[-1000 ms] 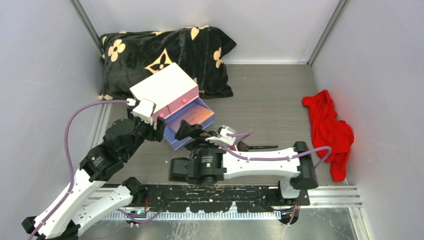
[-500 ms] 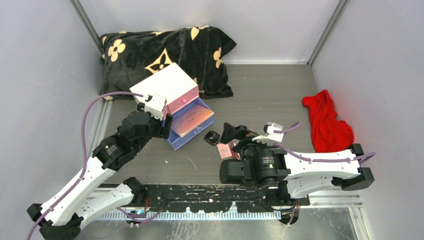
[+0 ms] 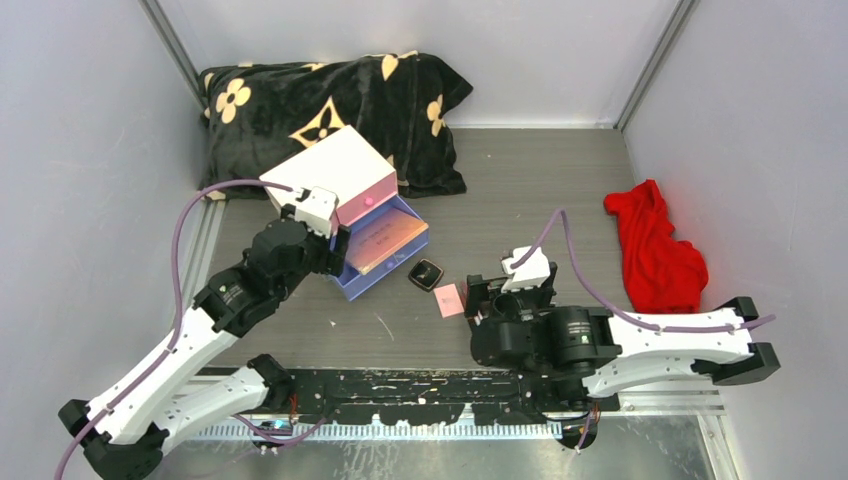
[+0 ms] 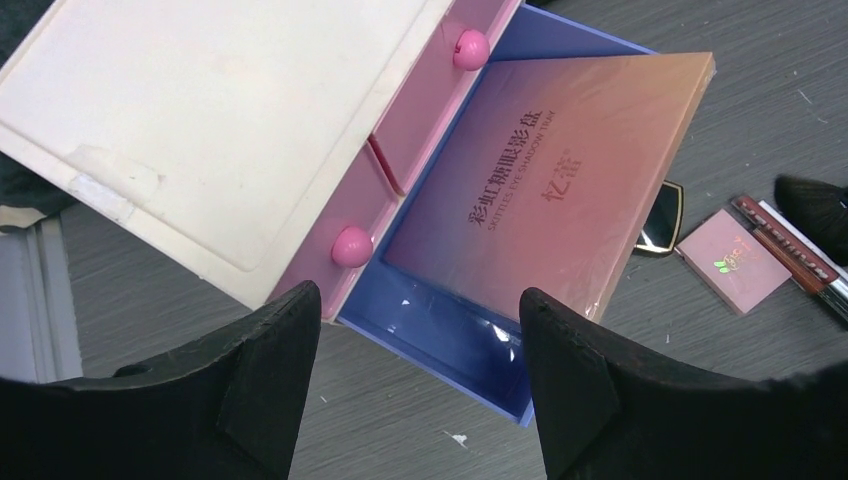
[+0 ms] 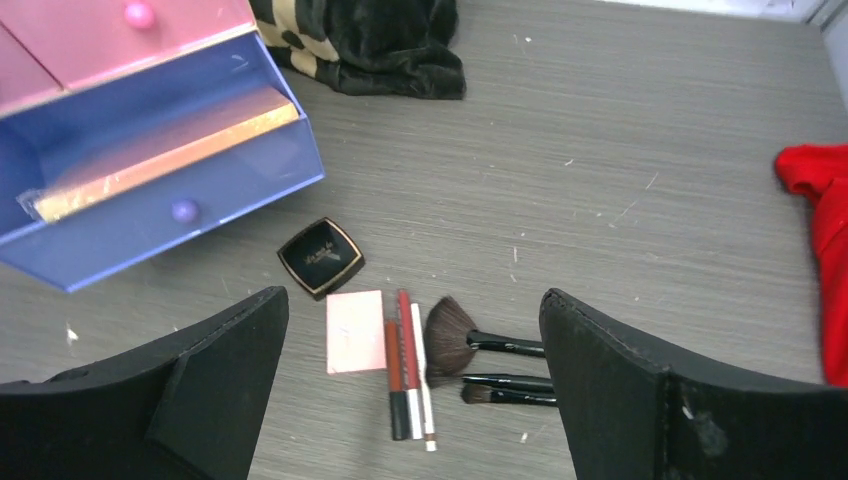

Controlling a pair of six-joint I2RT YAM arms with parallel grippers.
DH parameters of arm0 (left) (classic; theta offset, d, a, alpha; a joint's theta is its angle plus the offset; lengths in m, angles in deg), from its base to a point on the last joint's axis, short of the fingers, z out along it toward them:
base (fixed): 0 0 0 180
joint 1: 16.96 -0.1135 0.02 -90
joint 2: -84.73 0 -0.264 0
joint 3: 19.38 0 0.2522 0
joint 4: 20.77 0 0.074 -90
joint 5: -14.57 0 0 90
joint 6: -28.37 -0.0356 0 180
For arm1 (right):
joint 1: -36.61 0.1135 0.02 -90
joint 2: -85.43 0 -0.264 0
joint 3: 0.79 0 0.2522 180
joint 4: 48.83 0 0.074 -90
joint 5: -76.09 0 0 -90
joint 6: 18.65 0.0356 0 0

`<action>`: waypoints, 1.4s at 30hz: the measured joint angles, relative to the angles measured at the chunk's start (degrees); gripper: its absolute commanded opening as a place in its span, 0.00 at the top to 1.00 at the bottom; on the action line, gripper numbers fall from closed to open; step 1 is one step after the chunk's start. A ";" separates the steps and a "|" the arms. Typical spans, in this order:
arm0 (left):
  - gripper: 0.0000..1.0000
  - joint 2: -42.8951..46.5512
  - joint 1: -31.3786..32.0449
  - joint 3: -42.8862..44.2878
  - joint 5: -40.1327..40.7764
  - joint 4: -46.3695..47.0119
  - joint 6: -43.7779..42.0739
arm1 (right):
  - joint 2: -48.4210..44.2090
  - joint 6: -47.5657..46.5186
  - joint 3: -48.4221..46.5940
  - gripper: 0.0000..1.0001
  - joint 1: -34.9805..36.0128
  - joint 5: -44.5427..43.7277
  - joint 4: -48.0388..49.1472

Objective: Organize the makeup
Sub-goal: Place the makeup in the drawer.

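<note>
The iridescent pink palette lies tilted in the open blue drawer, and shows in the left wrist view. A black compact, a pink compact, three slim tubes, a fan brush and two thin black-handled brushes lie together on the table. My right gripper is open and empty above this cluster. My left gripper is open and empty over the drawer's front corner. No clear jar is in view.
The white chest with pink drawers stands tilted against a black flowered pillow at the back left. A red cloth lies at the right wall. Grey walls close in the table on three sides.
My right arm has swung from the blue drawer back to the right and now hangs over the loose makeup. My left gripper has barely moved and stays by the chest.
</note>
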 measured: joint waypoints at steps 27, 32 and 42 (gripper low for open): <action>0.27 -2.45 0.00 -2.23 -3.80 5.46 0.13 | -18.21 -64.08 -4.61 0.00 -7.63 13.16 35.08; 0.27 -2.45 0.00 -2.23 -3.61 5.64 0.11 | -13.81 -69.31 -17.59 0.00 -7.65 12.94 32.59; 0.27 -2.51 0.00 -2.23 -3.45 6.36 0.13 | -7.10 -83.93 -21.64 0.00 -7.74 25.18 36.50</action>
